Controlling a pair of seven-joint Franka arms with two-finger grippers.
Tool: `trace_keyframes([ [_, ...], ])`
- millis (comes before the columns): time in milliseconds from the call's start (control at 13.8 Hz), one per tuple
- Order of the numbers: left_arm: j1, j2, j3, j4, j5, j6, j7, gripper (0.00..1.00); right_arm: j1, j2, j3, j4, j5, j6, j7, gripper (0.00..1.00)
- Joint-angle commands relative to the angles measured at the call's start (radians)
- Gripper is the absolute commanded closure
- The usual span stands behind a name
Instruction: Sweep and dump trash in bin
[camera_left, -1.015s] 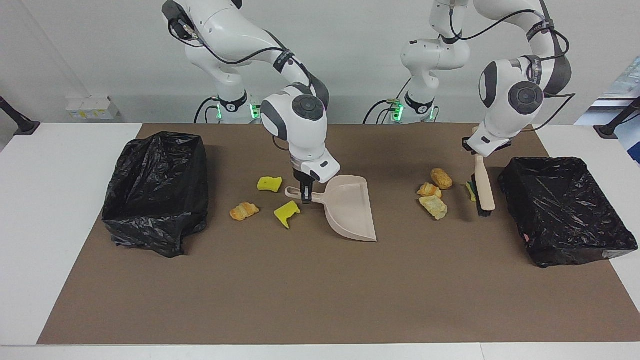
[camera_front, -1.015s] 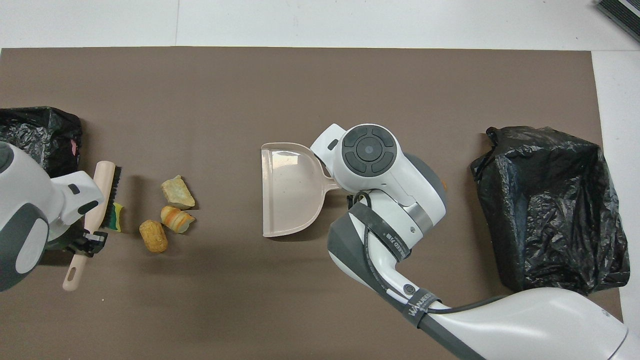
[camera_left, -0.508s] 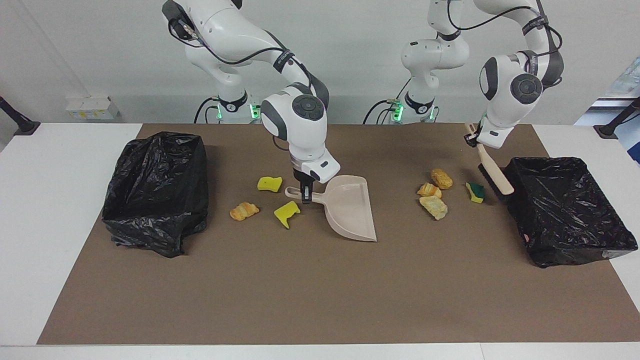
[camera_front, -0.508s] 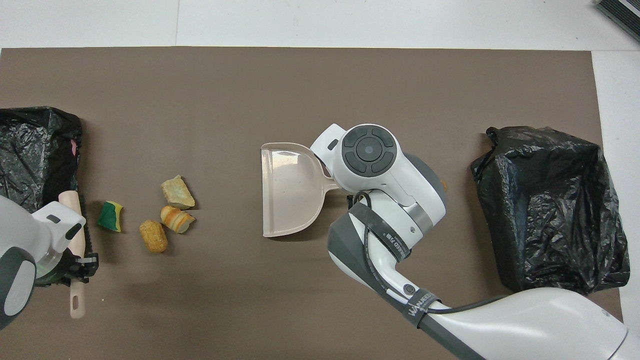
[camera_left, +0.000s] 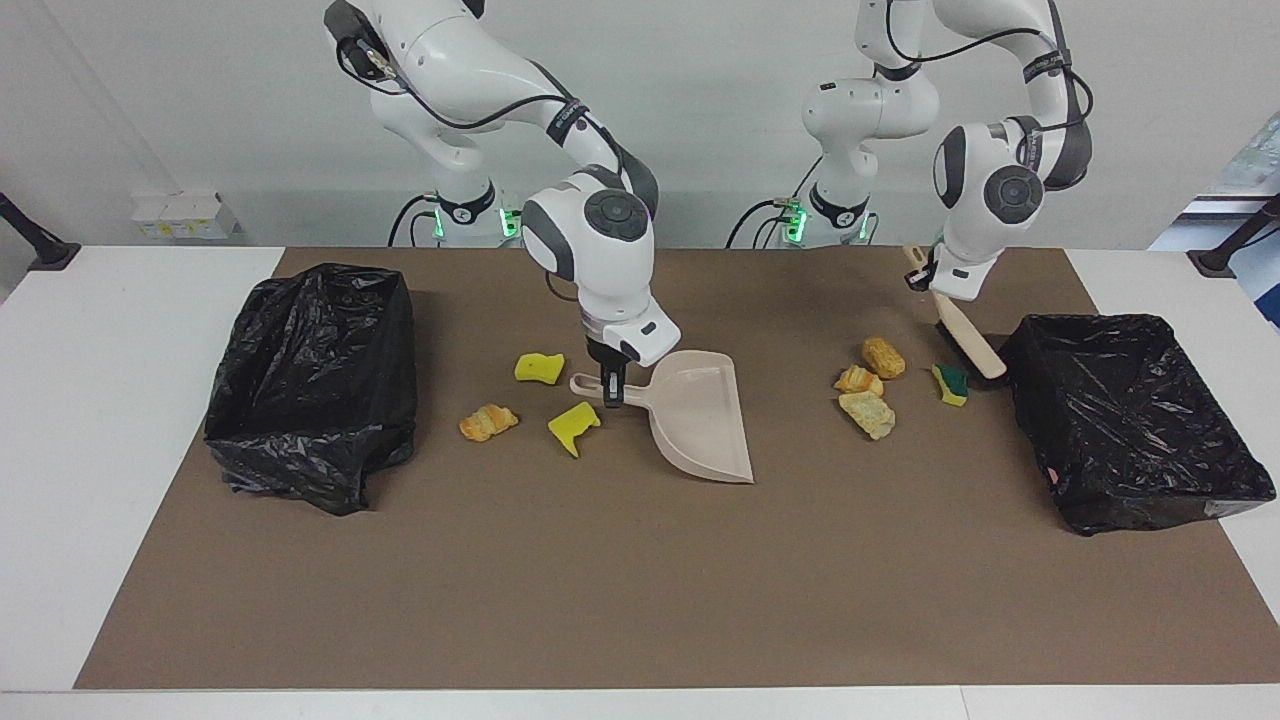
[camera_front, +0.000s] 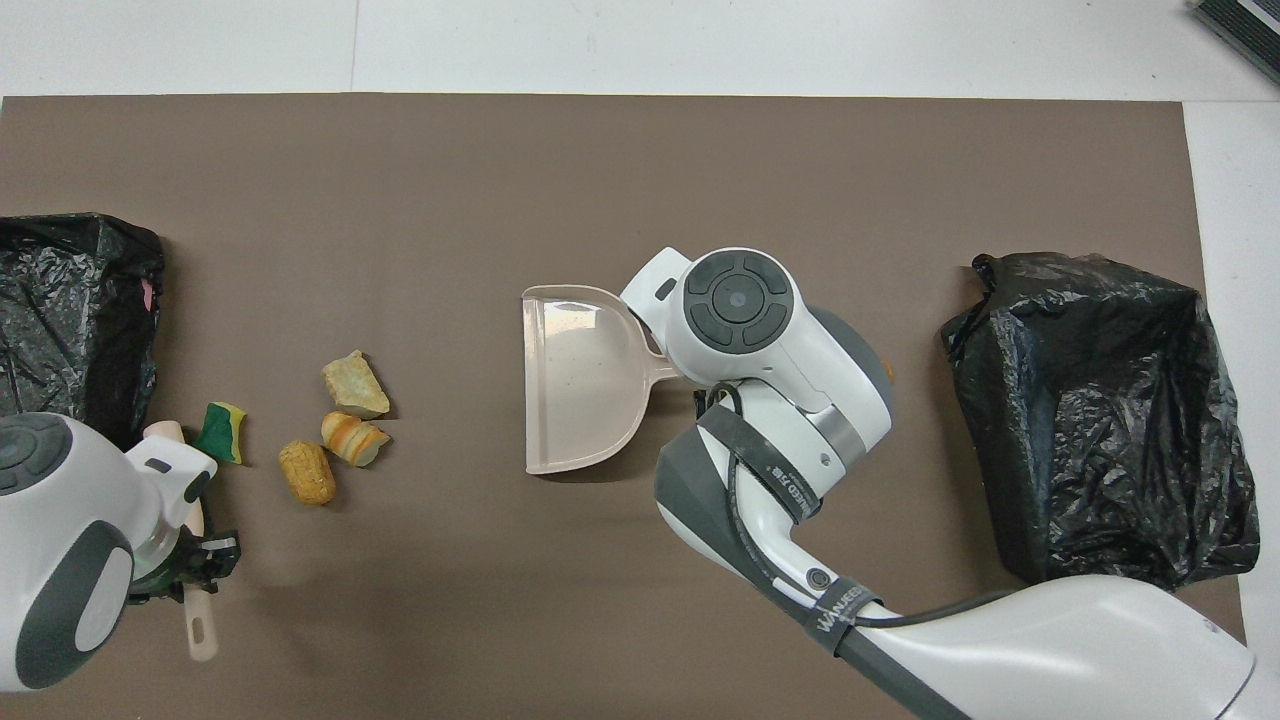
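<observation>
- Right gripper: fingers closed on the dustpan handle, raised over mid-surface. We judge the pan is tilted, handle end up, its open lip turned toward the left arm's end, so that scraps can be pushed straight in.
- Left gripper: fingers clamped on the brush handle, up in the air over the surface beside the bin at the left arm's end. The brush hangs tilted, bristle end low and just beside the green-backed sponge. We read this as a position on the bin side of the scraps, ready to stroke them toward the pan.
- Trash, first group: the green-backed sponge and three tan chunks lie on the surface between the brush and the pan lip, well apart from the pan. In the overhead view the chunks sit close together, the sponge a little apart.
- Trash, second group: two yellow sponge pieces and a croissant-like chunk lie by the pan handle, outside the pan's mouth; we judge these need a separate pass.
- Second bin: black-lined, at the right arm's end.
- Pan contents: nothing in it; no scrap visible in either bin.
</observation>
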Motion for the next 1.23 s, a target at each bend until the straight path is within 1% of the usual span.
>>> trace_keyframes([
  [0, -0.097, 0.006, 0.004, -0.015, -0.099, 0.041, -0.056, 1.00, -0.006, -0.004, 0.004, -0.015, -0.011, 0.032, -0.023, 1.00],
  [73, -0.142, 0.009, 0.006, -0.010, -0.151, 0.066, -0.080, 1.00, -0.006, -0.004, 0.004, -0.020, -0.011, 0.038, -0.023, 1.00],
  [290, -0.248, 0.095, 0.004, 0.039, -0.211, 0.133, -0.134, 1.00, -0.003, -0.001, 0.003, -0.026, -0.011, 0.054, -0.020, 1.00],
  [363, -0.265, 0.115, 0.004, 0.068, -0.246, 0.152, -0.134, 1.00, -0.001, 0.001, 0.003, -0.027, -0.011, 0.064, -0.018, 1.00],
  [508, -0.314, 0.152, 0.003, 0.120, -0.271, 0.166, -0.127, 1.00, -0.001, 0.008, 0.004, -0.027, -0.011, 0.078, -0.014, 1.00],
  [653, -0.358, 0.169, 0.003, 0.134, -0.300, 0.199, -0.120, 1.00, 0.001, 0.016, 0.004, -0.026, -0.013, 0.084, 0.002, 1.00],
  [725, -0.398, 0.219, 0.003, 0.151, -0.303, 0.227, -0.120, 1.00, 0.008, 0.024, 0.003, -0.023, -0.013, 0.087, 0.017, 1.00],
  [798, -0.413, 0.251, 0.001, 0.171, -0.306, 0.251, -0.114, 1.00, 0.025, 0.025, 0.003, -0.023, -0.014, 0.103, 0.034, 1.00],
  [943, -0.424, 0.273, -0.009, 0.218, -0.321, 0.244, -0.044, 1.00, 0.042, 0.031, 0.001, -0.020, -0.027, 0.110, 0.068, 1.00],
  [1160, -0.495, 0.291, -0.011, 0.264, -0.364, 0.241, 0.001, 1.00, 0.054, 0.051, 0.001, -0.013, -0.054, 0.117, 0.108, 1.00],
])
